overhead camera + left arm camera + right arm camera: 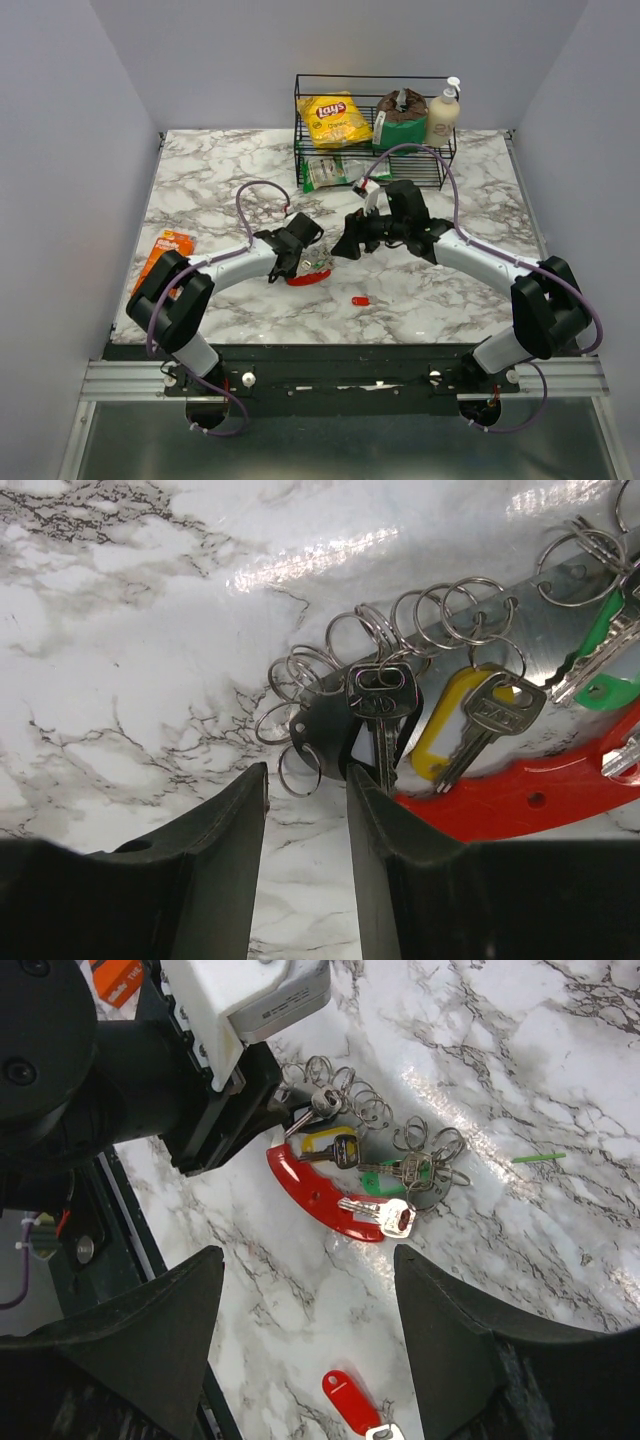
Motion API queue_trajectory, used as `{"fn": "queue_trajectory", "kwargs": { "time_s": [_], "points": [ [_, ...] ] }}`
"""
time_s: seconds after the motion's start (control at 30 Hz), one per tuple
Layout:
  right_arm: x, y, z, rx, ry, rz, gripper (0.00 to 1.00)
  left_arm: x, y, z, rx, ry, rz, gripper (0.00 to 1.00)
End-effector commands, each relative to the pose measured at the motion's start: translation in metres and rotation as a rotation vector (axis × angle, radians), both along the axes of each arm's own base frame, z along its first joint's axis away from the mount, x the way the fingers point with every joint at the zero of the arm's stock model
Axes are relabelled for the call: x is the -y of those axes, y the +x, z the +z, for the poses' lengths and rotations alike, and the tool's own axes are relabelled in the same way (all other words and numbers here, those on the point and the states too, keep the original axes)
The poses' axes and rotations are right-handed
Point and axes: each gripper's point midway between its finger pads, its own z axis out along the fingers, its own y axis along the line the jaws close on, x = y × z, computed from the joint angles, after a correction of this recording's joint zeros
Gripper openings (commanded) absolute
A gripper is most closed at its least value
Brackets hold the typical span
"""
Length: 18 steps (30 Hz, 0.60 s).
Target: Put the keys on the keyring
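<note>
Top external: keys (318, 266) on marble table (220, 170), grey walls (60, 150).

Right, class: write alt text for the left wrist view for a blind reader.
The left gripper, its two dark fingers set apart, points at silver keys and metal rings against a red curved piece on a marble table. One key has a yellow tag, another a green tag.
</note>
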Motion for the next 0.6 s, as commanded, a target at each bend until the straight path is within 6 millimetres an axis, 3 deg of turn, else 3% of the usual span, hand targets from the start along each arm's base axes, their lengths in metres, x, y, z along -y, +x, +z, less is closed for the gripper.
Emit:
{"fn": "queue_trajectory", "kwargs": {
  "time_s": [0.0,0.37,0.57],
  "points": [
    [0.0048,0.0025,0.0004,-0.006,-0.008,-0.014,0.77,-0.0034,0.0041,-0.0027,-0.014,0.067,-0.015,0.44],
    [0.0072,0.0016,0.0011,-0.003,-0.005,-0.012,0.77,0.0023,0.0046,-0.0066,-0.039,0.060,-0.055,0.29],
    [0.0076,0.0016,0.0004,-0.004,-0.006,-0.009,0.77,0.0064,0.0056,-0.0005,-0.023,0.006,-0.058,0.27]
  ]
}}
